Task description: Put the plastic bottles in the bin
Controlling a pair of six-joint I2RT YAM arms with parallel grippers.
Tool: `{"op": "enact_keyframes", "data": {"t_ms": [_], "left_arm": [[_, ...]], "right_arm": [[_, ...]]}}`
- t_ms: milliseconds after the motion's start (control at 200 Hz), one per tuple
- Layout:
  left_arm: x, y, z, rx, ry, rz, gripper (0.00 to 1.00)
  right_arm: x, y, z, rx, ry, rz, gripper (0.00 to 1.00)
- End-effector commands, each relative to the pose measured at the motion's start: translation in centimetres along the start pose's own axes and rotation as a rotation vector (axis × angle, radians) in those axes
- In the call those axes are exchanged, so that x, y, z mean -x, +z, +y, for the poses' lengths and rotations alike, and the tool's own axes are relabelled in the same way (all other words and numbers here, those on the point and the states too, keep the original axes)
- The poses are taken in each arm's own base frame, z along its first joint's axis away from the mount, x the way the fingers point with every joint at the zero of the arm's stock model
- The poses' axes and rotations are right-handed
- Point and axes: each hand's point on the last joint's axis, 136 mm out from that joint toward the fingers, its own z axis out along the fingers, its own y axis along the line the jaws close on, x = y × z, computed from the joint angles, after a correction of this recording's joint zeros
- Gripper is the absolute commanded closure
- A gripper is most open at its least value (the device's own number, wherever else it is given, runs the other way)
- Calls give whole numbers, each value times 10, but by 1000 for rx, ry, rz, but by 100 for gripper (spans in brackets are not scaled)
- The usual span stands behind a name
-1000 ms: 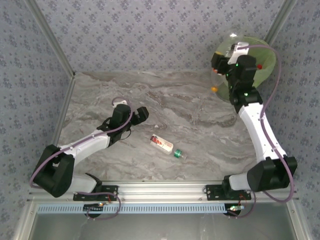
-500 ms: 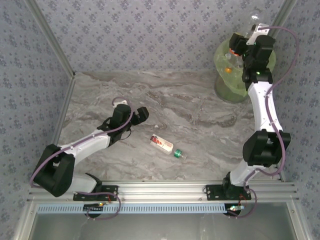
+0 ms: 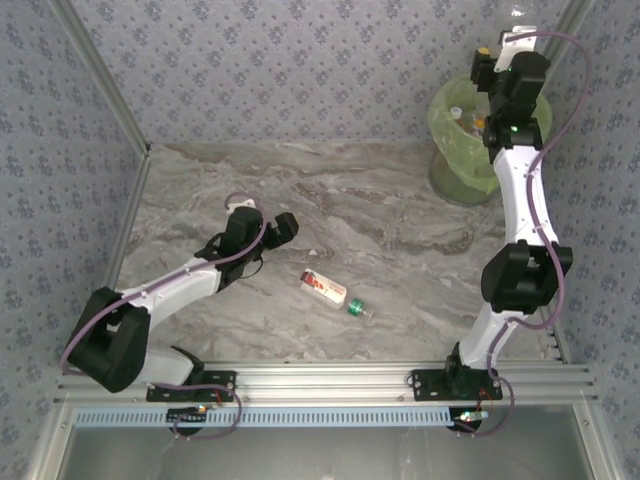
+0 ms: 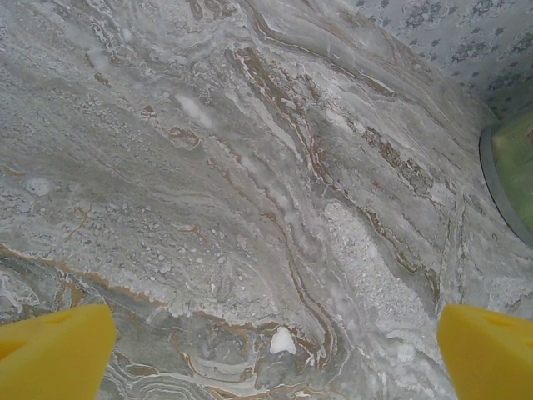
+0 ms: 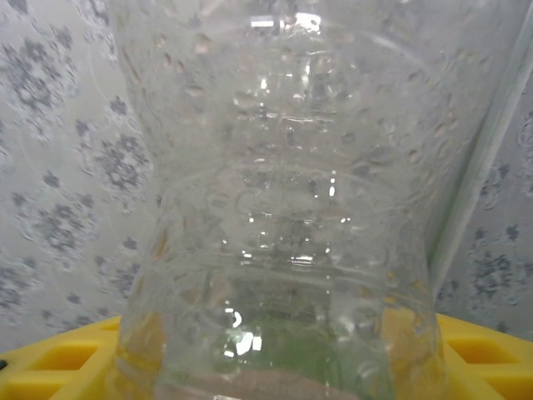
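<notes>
One clear ribbed plastic bottle (image 5: 283,217) sat clamped in the right jaws, raised at the far side of the green-bagged round bin (image 3: 455,160); a second earlier it hung lower. Red-white labelled bottle (image 3: 324,288) lay unmoved on the marble table (image 3: 400,250). Left jaws stood spread wide, empty.

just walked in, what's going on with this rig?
Bottle clean-up, nearly done. The right pincer is raised over the green-lined bin with a clear bottle gripped between its yellow fingers, not yet released. The left pincer sits open and empty, low over the marble table. A red-and-white-labelled bottle lies on its side mid-table near the left arm, likely the next pick.
</notes>
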Motion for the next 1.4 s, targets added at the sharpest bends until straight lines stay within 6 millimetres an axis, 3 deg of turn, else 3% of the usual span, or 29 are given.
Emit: {"op": "enact_keyframes", "data": {"t_ms": [0, 185, 360, 675, 850, 1394], "left_arm": [[5, 2, -3, -5, 12, -3, 1], [4, 5, -7, -17, 8, 8, 1], [3, 5, -5, -12, 4, 7, 1], [3, 5, -7, -18, 2, 11, 1], [2, 5, -6, -15, 2, 13, 1], [-3, 12, -4, -12, 7, 30, 1]], "right_arm": [[1, 10, 4, -51, -179, -5, 64], [-14, 35, 7, -99, -322, 32, 64], [-31, 45, -9, -137, -360, 73, 64], [-35, 43, -11, -141, -455, 64, 64], [-51, 32, 12, -42, -498, 64, 63], [-65, 25, 29, 36, -537, 50, 64]]}}
